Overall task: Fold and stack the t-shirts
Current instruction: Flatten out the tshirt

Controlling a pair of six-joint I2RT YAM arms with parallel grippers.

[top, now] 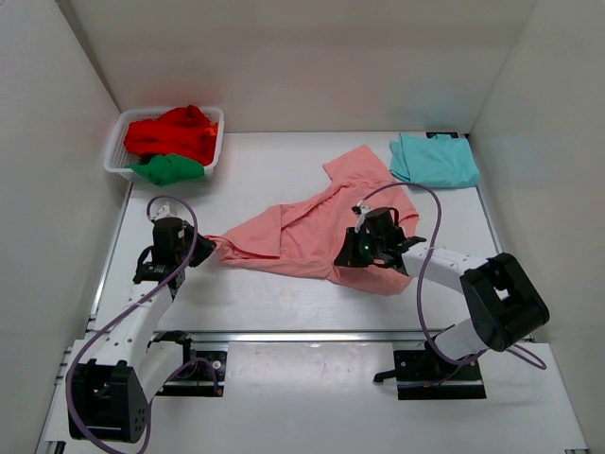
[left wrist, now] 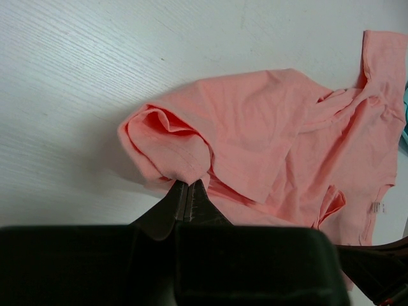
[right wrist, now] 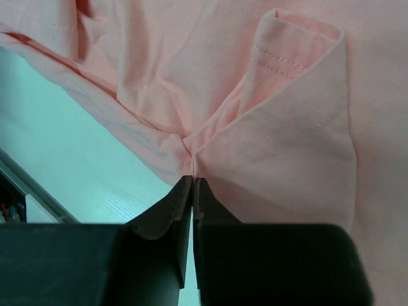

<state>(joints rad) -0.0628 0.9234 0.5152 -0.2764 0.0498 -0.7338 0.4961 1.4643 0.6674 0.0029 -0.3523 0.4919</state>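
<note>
Salmon-pink t-shirt [top: 302, 236] is pinched by left tool [left wrist: 190, 188], right tool [right wrist: 193, 183]; basket [top: 114, 153] holds red t-shirt [top: 175, 132].

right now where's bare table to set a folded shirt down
Bare table lies between the basket and the salmon shirt, and along the near strip in front of it. Crowded: the middle, where left gripper and right gripper pinch that shirt, and the far-right corner holding the teal shirt.

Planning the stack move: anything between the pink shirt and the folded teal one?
Nothing visible. The salmon-pink shirt, pinched by the left gripper and right gripper, lies crumpled mid-table; its far sleeve ends right beside the teal shirt. The basket sits off in the far-left corner.
</note>
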